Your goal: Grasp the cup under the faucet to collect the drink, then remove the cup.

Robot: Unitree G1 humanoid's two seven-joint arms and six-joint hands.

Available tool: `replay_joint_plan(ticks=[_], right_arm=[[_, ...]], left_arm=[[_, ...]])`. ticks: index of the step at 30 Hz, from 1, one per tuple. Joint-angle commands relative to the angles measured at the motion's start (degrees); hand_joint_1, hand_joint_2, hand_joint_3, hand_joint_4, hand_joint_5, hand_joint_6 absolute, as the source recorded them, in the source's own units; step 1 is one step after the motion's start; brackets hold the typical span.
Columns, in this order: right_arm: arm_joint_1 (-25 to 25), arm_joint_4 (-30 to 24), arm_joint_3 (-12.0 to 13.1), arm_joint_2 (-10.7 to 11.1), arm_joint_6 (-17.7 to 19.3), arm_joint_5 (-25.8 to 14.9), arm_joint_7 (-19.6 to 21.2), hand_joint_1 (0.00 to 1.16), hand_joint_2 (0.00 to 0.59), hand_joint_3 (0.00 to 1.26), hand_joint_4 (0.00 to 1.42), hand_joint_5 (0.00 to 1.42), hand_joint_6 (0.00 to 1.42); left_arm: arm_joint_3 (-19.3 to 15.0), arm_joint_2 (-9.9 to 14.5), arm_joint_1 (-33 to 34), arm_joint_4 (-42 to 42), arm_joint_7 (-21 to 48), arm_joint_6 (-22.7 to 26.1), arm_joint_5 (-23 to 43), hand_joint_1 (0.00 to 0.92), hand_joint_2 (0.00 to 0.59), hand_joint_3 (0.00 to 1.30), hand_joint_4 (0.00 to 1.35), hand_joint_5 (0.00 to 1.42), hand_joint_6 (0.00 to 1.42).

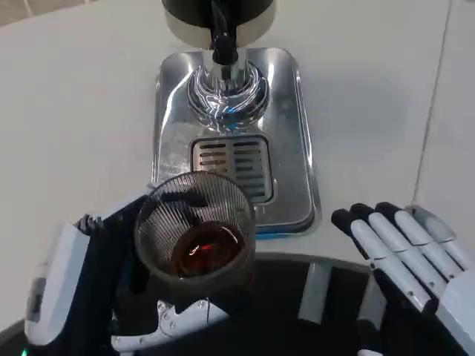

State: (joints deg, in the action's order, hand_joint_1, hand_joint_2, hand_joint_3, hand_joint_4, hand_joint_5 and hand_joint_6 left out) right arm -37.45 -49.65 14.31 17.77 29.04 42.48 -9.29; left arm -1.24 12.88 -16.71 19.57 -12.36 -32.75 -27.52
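A ribbed clear glass cup (197, 233) with dark reddish drink at its bottom is held up by my left hand (111, 289), whose fingers wrap its lower part. The cup is in front of the dispenser's silver drip tray (293, 148), near its front left edge and away from the faucet (223, 44). The faucet's black lever and chrome spout stand at the top centre over the tray. My right hand (408, 259) hovers at the lower right with its fingers stretched out together and nothing in them.
The drip tray has a slotted grate (231, 165) in its middle. The dispenser body (219, 15) rises at the top edge. White table (67, 111) lies bare on both sides of the tray. A dark curved surface (319, 297) fills the bottom centre.
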Motion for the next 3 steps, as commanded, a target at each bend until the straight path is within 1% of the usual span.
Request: replay_joint_plan(ticks=[1, 3], right_arm=[[-2.3, -1.8, -0.1, -1.8, 0.9, 0.7, 0.6, 0.0, 0.569, 0.0, 0.0, 0.0, 0.0], [-2.6, -1.9, 0.1, -2.2, 1.2, 0.6, 0.8, 0.0, 0.571, 0.0, 0.0, 0.0, 0.0]], left_arm=[[-0.2, 0.1, 0.4, 0.2, 0.4, -2.1, 1.3, 0.692, 0.05, 1.22, 1.12, 1.35, 1.42], [-0.1, 0.1, 0.4, 0.4, 0.7, -2.1, 1.3, 0.69, 0.051, 1.22, 1.12, 1.35, 1.42]])
